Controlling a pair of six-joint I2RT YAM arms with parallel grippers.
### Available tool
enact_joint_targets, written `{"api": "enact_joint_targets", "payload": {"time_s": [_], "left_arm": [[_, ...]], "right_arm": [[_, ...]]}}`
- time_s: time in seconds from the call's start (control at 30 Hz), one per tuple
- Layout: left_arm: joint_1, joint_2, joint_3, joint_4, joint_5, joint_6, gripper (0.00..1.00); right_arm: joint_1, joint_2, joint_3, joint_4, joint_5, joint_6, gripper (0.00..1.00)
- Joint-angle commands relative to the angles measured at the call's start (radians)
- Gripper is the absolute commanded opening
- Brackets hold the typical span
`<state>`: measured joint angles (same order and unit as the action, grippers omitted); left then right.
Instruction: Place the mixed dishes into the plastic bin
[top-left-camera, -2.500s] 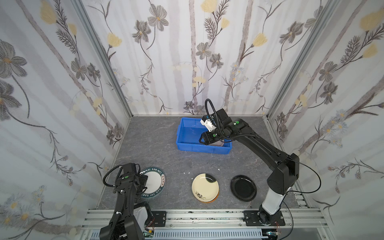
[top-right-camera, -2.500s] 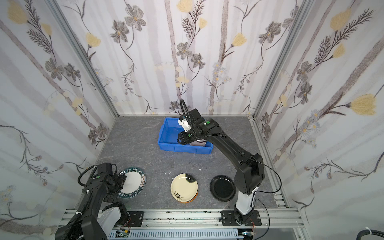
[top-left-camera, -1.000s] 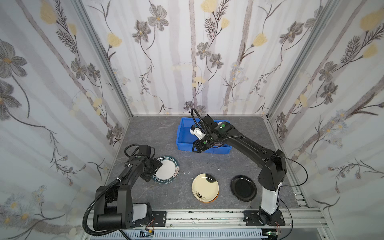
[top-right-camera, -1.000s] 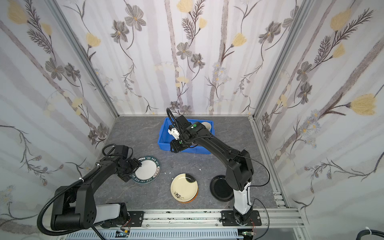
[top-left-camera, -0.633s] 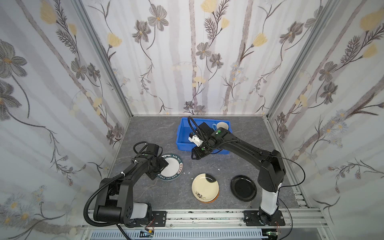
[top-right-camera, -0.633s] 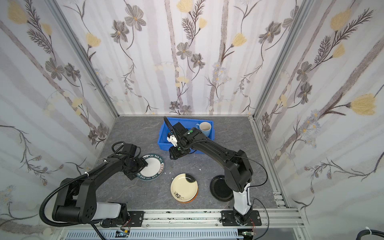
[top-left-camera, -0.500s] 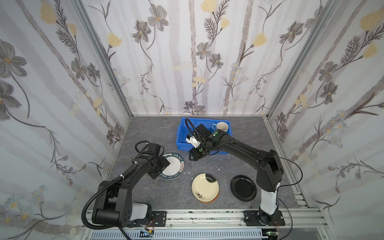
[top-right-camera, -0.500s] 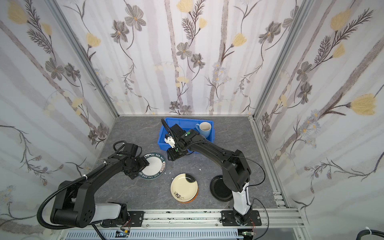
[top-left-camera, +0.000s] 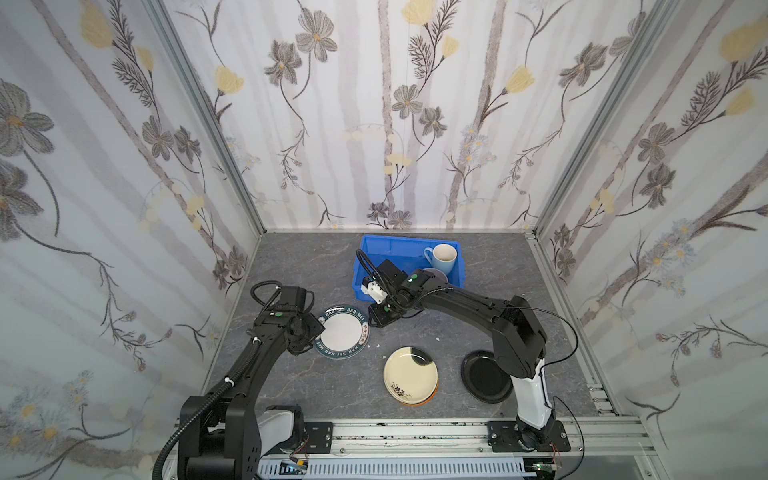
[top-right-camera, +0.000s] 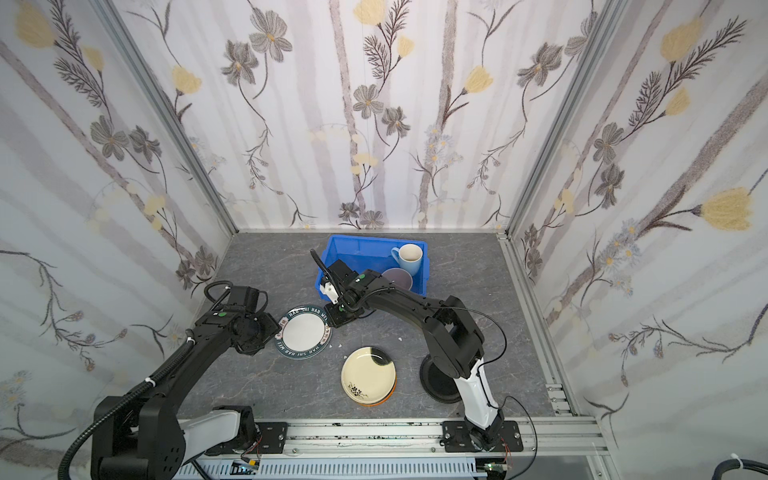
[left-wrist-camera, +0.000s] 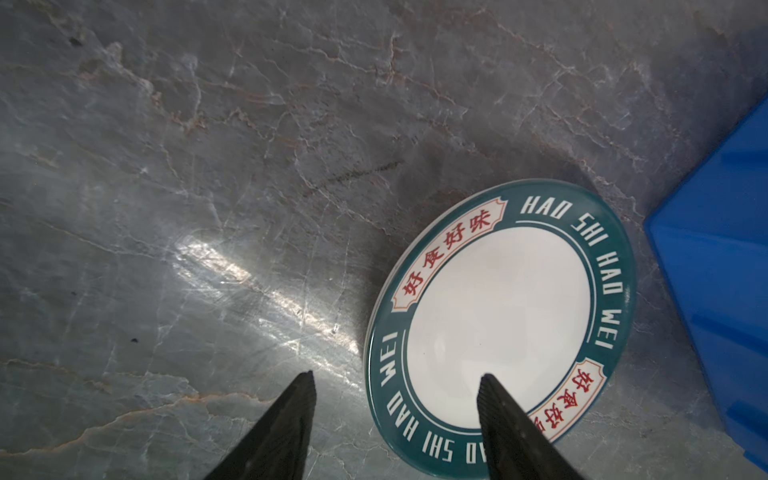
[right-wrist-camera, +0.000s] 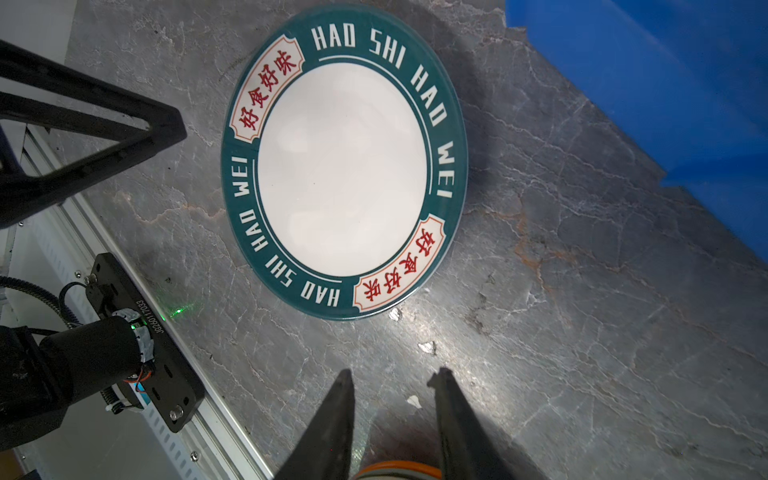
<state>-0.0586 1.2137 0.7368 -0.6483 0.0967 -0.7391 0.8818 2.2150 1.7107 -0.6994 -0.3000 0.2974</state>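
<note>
1. Blue plastic bin (top-left-camera: 376, 242) sits at the back of the grey table (top-left-camera: 291, 386) in both top views, with the light blue mug (top-left-camera: 442, 257) and lilac bowl (top-right-camera: 397, 277) inside. The lettered plate (top-left-camera: 343, 336) lies on the table in front of it, between the left gripper (top-left-camera: 312, 337) and right gripper (top-left-camera: 377, 320). The cream plate (top-left-camera: 410, 376) and black plate (top-left-camera: 484, 378) lie nearer the front.
2. Left wrist: the left gripper's (left-wrist-camera: 395, 376) jaws are spread, one finger over the plate's (left-wrist-camera: 498, 311) white centre and the other over bare table.
3. Right wrist: the right gripper's (right-wrist-camera: 394, 372) jaws are slightly apart and empty, near the plate (right-wrist-camera: 343, 166).

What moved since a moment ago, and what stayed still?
The lettered plate moved from the front left corner toward the blue bin, with the left pincer at its edge. The right pincer pulled out of the bin, uncovering the mug, and came beside the plate. The cream plate and black plate stayed put.
</note>
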Motion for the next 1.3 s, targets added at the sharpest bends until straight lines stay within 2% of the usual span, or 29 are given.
{"api": "enact_joint_targets", "payload": {"time_s": [0.0, 0.07, 0.37, 0.47, 0.67, 1.0, 1.27], "left_arm": [[0.008, 0.042, 0.025, 0.054, 0.005, 0.036, 0.57], [0.013, 0.078, 0.027, 0.078, 0.008, 0.04, 0.49], [0.018, 0.162, 0.029, 0.124, 0.03, 0.046, 0.38], [0.019, 0.183, 0.03, 0.123, 0.035, 0.05, 0.28], [0.018, 0.204, 0.022, 0.124, 0.041, 0.062, 0.2], [0.023, 0.193, 0.009, 0.108, 0.062, 0.075, 0.19], [0.038, 0.084, 0.048, 0.007, 0.033, 0.11, 0.23]], "right_arm": [[-0.001, 0.013, 0.013, 0.053, 0.01, 0.011, 0.31], [-0.001, 0.022, 0.017, 0.053, 0.009, 0.011, 0.27], [-0.004, 0.037, 0.024, 0.053, 0.004, 0.022, 0.27], [-0.006, 0.042, 0.029, 0.053, 0.004, 0.028, 0.27], [-0.01, 0.059, 0.041, 0.05, 0.004, 0.035, 0.27], [-0.018, 0.099, 0.081, 0.04, 0.004, 0.048, 0.27], [-0.028, 0.124, 0.123, 0.028, -0.003, 0.051, 0.25]]}}
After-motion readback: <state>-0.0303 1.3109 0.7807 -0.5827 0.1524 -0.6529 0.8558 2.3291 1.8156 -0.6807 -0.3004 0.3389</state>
